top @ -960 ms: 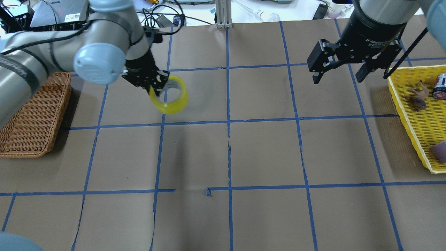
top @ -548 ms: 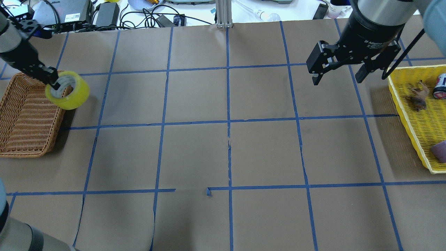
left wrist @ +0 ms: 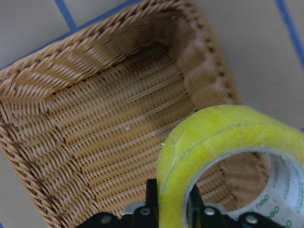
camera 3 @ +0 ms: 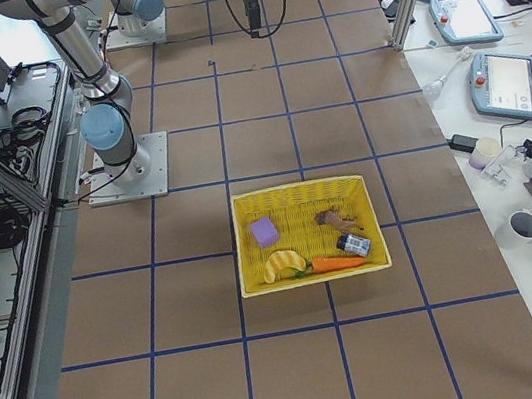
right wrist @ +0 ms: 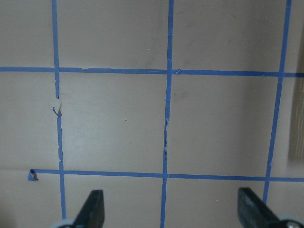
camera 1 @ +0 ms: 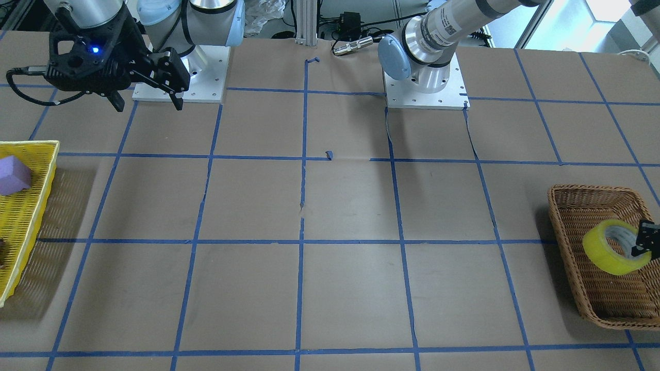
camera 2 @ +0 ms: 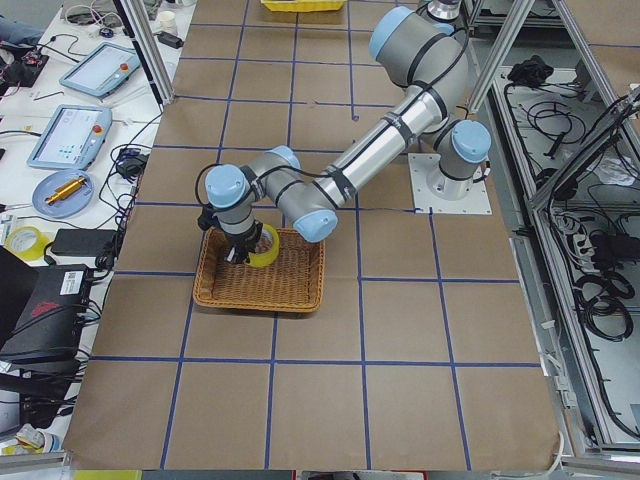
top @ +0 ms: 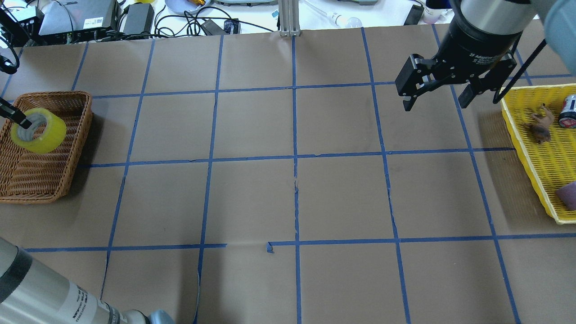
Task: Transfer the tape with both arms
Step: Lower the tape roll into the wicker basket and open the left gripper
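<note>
The yellow tape roll (top: 38, 130) hangs over the brown wicker basket (top: 49, 180) at the table's left end, held by its rim in my left gripper (top: 20, 120), which is shut on it. The tape also shows in the front view (camera 1: 611, 246), the left side view (camera 2: 262, 246) and the left wrist view (left wrist: 223, 156), above the basket floor (left wrist: 104, 118). My right gripper (top: 435, 96) is open and empty, raised over the table beside the yellow basket (top: 540, 166). Its fingertips (right wrist: 92, 209) show wide apart in the right wrist view.
The yellow basket (camera 3: 259, 282) holds a purple block (camera 3: 264, 231), a banana, a carrot, a can and a toy animal (top: 540, 128). Blue tape grid lines cross the brown paper. Cables and devices lie along the far table edge (top: 135, 22).
My left arm has swung left with the tape, from the table's middle-left square to above the wicker basket. My right gripper has stayed in place, open.
</note>
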`<state>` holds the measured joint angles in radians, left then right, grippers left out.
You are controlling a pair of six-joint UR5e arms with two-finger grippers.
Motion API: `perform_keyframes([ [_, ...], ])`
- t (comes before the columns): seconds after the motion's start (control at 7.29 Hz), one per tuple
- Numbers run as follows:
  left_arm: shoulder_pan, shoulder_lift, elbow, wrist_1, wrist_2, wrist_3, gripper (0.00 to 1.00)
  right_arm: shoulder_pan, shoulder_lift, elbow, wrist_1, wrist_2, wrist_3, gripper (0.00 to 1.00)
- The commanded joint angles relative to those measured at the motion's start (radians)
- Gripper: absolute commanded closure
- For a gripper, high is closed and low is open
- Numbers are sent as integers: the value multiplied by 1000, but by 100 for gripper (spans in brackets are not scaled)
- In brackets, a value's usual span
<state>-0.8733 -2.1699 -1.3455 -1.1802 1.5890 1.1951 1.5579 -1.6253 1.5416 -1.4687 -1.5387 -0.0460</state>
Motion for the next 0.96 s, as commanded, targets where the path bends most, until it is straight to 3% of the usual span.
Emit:
perform_keyframes([
  [0.0,20,-70,19,51,3,60,100,1,-1,2,1,-1,0,0],
  [0.14,22,-71,0,51,-4,51,100,-1,2,2,1,-1,0,0],
  [0.27,20,-73,-10,50,-11,32,36,1,2,2,1,-1,3,0],
  [0.41,19,-65,-38,36,-8,-6,10,1,2,2,1,-1,2,0],
  [0.69,-110,25,-63,-22,5,-159,3,1,-1,15,1,-3,3,0],
  [0.82,-192,118,-52,-150,17,-293,0,-1,2,17,1,-3,2,0],
])
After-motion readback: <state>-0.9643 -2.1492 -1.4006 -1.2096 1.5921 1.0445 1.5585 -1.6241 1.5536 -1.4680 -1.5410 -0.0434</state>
